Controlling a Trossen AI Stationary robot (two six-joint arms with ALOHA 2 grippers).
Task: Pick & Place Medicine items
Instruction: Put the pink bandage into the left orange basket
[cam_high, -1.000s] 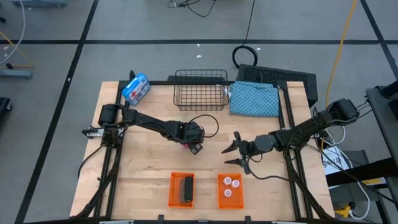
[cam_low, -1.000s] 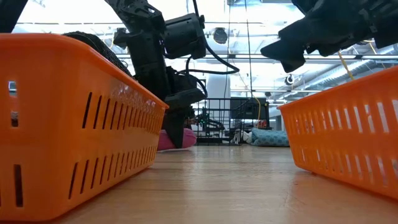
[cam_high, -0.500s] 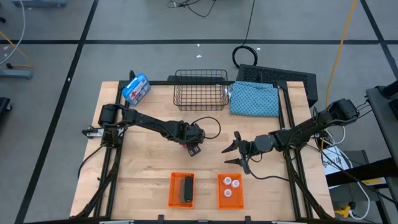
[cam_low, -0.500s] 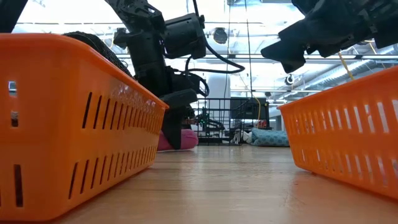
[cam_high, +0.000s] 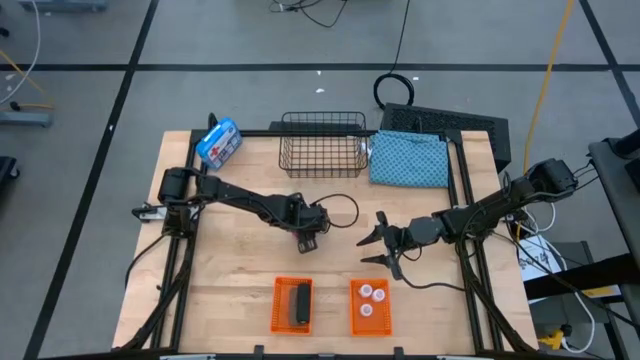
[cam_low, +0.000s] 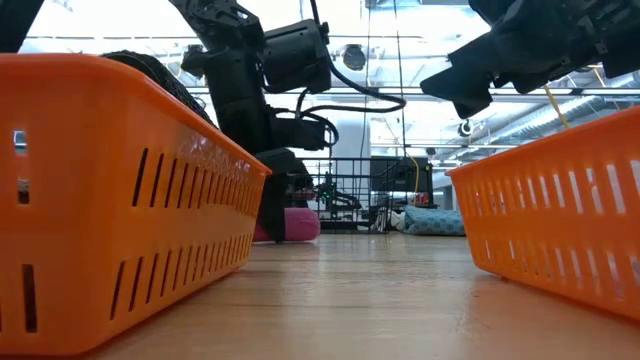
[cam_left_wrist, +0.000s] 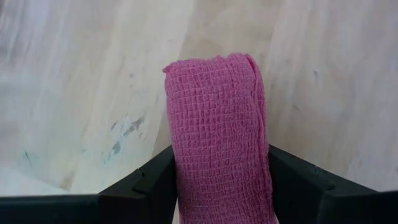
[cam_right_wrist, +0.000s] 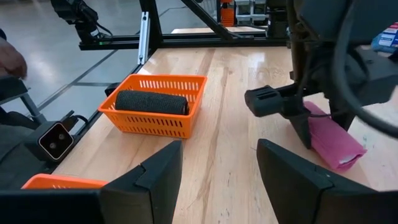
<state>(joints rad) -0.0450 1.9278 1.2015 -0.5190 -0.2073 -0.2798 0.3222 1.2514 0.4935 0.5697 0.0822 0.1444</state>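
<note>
the left gripper (cam_left_wrist: 217, 186) is clamped on the pink roll (cam_left_wrist: 217, 130) mid-bench, its long axis running out ahead between the fingers; the right gripper (cam_high: 380, 243), fingers apart, waits nearby.

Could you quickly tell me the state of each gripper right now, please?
Left gripper: closed on the pink roll lying on the table.
Right gripper: open, holding nothing.

Pink roll (cam_left_wrist: 217, 134) of woven gauze-like fabric lies lengthwise on pale wooden tabletop (cam_left_wrist: 81, 81), one end pointing away from camera. Left gripper (cam_left_wrist: 219, 186) straddles near end of pink roll: one dark finger touching each long side, fabric filling gap between fingers (cam_left_wrist: 155, 183). Small bluish-grey scuff marks on tabletop just beside pink roll.
</note>
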